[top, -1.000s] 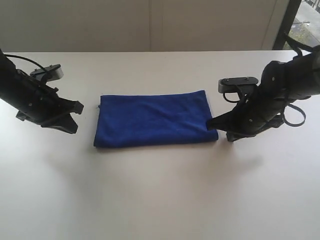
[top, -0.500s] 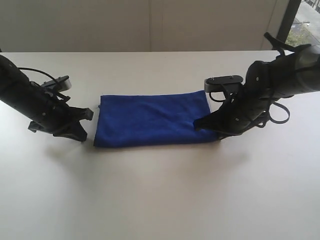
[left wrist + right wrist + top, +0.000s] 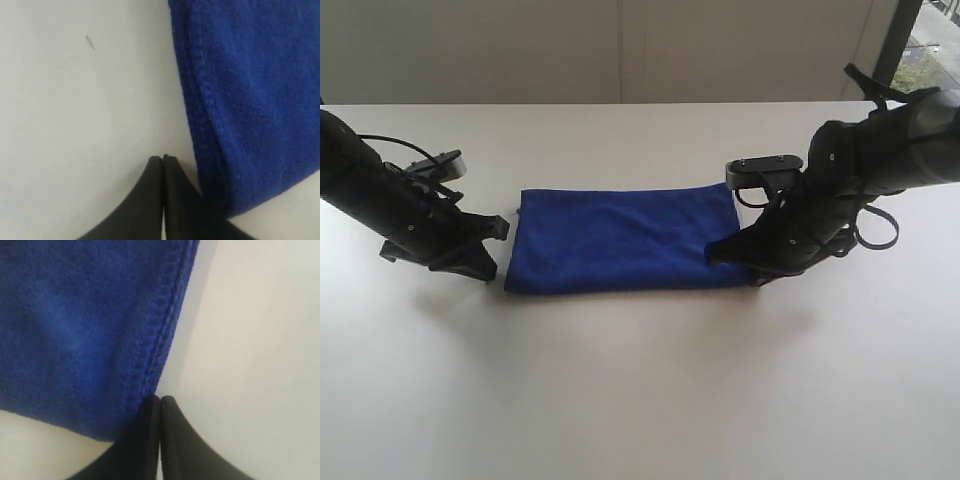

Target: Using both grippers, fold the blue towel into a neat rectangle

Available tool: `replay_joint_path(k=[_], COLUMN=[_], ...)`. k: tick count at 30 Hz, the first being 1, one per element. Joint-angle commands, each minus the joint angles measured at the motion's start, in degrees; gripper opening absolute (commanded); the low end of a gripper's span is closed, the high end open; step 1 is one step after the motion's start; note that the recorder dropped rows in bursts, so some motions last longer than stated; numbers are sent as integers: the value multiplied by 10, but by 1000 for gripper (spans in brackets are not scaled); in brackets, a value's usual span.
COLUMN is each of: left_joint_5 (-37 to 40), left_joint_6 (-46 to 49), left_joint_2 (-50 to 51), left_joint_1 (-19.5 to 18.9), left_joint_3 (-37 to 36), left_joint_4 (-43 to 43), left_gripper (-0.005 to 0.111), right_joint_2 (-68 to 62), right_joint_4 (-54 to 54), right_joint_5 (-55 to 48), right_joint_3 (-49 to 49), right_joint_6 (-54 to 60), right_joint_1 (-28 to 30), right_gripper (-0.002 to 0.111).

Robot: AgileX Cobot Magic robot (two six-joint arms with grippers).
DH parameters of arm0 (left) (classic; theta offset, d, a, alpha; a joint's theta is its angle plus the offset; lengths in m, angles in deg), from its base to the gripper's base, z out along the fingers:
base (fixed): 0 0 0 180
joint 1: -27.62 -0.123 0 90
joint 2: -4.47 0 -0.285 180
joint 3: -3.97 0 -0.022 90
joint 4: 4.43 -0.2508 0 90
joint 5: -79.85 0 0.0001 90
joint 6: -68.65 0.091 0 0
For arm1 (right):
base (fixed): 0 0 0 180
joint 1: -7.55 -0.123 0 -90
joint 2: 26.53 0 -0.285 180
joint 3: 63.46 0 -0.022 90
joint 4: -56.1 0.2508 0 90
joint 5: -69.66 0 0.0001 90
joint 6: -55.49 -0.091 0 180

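The blue towel (image 3: 620, 240) lies folded as a flat rectangle in the middle of the white table (image 3: 640, 380). My left gripper (image 3: 500, 226) is shut and empty, low over the table just off the towel's left edge. In the left wrist view its tips (image 3: 163, 159) sit beside the towel's folded edge (image 3: 210, 130), apart from it. My right gripper (image 3: 712, 252) is shut with nothing between its fingers, and its tip reaches the towel's right end. In the right wrist view the gripper (image 3: 160, 399) meets the stitched hem (image 3: 160, 330).
The table runs to a pale wall at the back. A dark window frame (image 3: 900, 45) stands at the far right corner. Black cables loop off both arms (image 3: 880, 225).
My left arm has moved right, up to the towel's left edge. The right arm has moved left, and its tip now covers the towel's right end. Both grippers stayed shut.
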Motion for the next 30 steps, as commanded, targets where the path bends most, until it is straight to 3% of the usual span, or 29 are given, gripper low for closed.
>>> replay_joint_path(k=[1, 8, 13, 18, 30], left_joint_5=[-2, 49, 38, -5, -3], left_joint_6=[-1, -18, -18, -11, -8], left_joint_2=[-37, -115, -189, -288, -575], left_joint_1=[-6, -49, -80, -81, -81], left_joint_3=[-3, -27, -116, -194, -295], left_joint_4=[-33, -48, -48, -34, -31], left_gripper=[0, 0, 0, 0, 0], right_joint_2=[41, 129, 202, 285, 591], right_joint_4=[-2, -2, -2, 2, 7], right_joint_5=[-20, -72, -53, -17, 23], right_joint_3=[-1, 21, 81, 147, 301], right_joint_6=[-12, -4, 10, 17, 7], right_joint_1=[25, 84, 106, 106, 106], right_gripper=[0, 0, 0, 0, 0])
